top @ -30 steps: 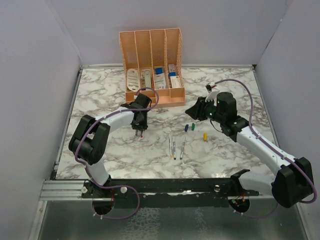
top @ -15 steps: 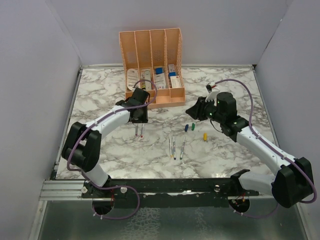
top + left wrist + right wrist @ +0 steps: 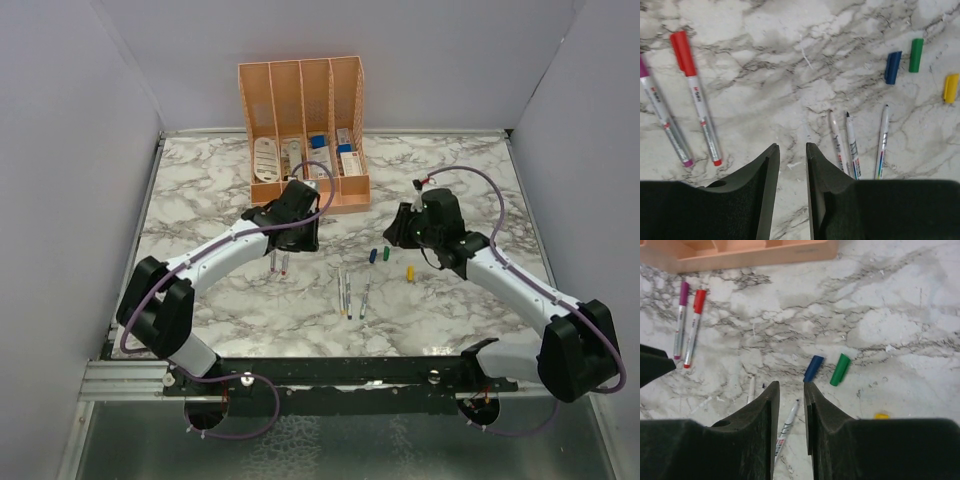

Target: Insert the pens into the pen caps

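Observation:
Two pens lie capped side by side, one with a purple cap (image 3: 665,125) and one with a red cap (image 3: 695,100); they also show in the top view (image 3: 279,262). Three uncapped pens (image 3: 350,292) lie close together at mid-table and show in the left wrist view (image 3: 852,145). The blue cap (image 3: 814,368), green cap (image 3: 842,369) and yellow cap (image 3: 881,415) lie loose. My left gripper (image 3: 308,240) hovers between the capped and uncapped pens, slightly open and empty (image 3: 792,150). My right gripper (image 3: 400,232) is slightly open and empty (image 3: 788,386), just short of the blue cap.
The peach organiser (image 3: 304,140) with white boxes and cards stands at the back, its front edge in the right wrist view (image 3: 740,252). Grey walls enclose the marble table (image 3: 200,300) on three sides.
My left gripper has lifted off the red and purple capped pens and swung right, leaving them on the table. My right gripper has turned and dipped toward the loose caps.

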Tool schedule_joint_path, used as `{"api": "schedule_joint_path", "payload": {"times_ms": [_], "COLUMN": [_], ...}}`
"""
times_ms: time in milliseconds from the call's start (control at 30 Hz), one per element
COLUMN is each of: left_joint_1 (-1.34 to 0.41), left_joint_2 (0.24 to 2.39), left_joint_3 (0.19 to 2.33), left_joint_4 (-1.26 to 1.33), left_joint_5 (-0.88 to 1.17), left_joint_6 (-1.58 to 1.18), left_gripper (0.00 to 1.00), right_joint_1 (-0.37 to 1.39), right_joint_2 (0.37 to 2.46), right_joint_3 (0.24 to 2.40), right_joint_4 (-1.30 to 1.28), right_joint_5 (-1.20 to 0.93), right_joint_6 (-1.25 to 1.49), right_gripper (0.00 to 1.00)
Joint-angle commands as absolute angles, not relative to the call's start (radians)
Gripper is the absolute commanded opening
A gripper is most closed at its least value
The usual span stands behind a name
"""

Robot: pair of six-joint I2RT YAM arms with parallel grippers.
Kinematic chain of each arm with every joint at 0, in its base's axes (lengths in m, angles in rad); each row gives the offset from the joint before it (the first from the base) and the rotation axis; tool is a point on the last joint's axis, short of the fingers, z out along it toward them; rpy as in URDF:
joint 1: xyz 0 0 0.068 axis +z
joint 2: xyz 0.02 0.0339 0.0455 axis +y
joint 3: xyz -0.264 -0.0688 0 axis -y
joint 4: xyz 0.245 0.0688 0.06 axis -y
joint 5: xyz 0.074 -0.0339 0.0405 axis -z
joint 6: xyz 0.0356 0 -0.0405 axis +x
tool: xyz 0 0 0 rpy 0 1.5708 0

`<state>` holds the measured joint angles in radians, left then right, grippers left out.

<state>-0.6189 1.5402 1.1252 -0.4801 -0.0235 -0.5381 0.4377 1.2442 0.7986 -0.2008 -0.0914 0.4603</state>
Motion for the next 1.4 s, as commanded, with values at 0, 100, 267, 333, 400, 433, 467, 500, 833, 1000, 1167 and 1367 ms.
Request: {"api": "schedule_joint_path", "payload": {"times_ms": [0,100,267,333,400,433,467,500,833,1000,1167,1367], "left_joint_1": [-0.706,-0.753,-0.78,-0.787,-0.798,-0.805,-0.809,-0.815,-0.85,-0.858,-0.871,-0.877], "left_joint_2": [1.591,1.636,1.688,1.728,1.756,1.769,1.782,1.798,1.868,1.882,1.899,1.913], "left_joint_3": [1.136,1.151,1.2,1.24,1.278,1.295,1.31,1.324,1.376,1.391,1.402,1.395], "left_joint_4": [-0.468,-0.482,-0.54,-0.584,-0.624,-0.639,-0.654,-0.665,-0.712,-0.727,-0.727,-0.73], "left_joint_5": [0.005,0.008,0.006,0.001,-0.005,-0.009,-0.013,-0.012,-0.036,-0.044,-0.035,-0.043], "left_joint_6": [-0.591,-0.62,-0.642,-0.637,-0.626,-0.623,-0.622,-0.622,-0.632,-0.638,-0.642,-0.647], "left_gripper": [0.3,0.3,0.3,0.3,0.3,0.3,0.3,0.3,0.32,0.34,0.36,0.36], "right_joint_1": [0.443,0.443,0.443,0.443,0.443,0.443,0.443,0.443,0.443,0.443,0.443,0.443], "right_joint_2": [1.276,1.294,1.284,1.278,1.276,1.275,1.274,1.275,1.276,1.288,1.298,1.301], "right_joint_3": [0.83,0.841,0.824,0.814,0.805,0.802,0.8,0.795,0.784,0.788,0.794,0.795], "right_joint_4": [-0.32,-0.362,-0.367,-0.363,-0.362,-0.362,-0.361,-0.359,-0.359,-0.351,-0.345,-0.348], "right_joint_5": [0.086,0.143,0.163,0.162,0.163,0.163,0.161,0.159,0.15,0.136,0.12,0.117], "right_joint_6": [0.514,0.531,0.548,0.553,0.556,0.559,0.562,0.564,0.562,0.558,0.561,0.556], "right_gripper": [0.26,0.25,0.25,0.25,0.25,0.25,0.25,0.26,0.25,0.25,0.25,0.25]}}
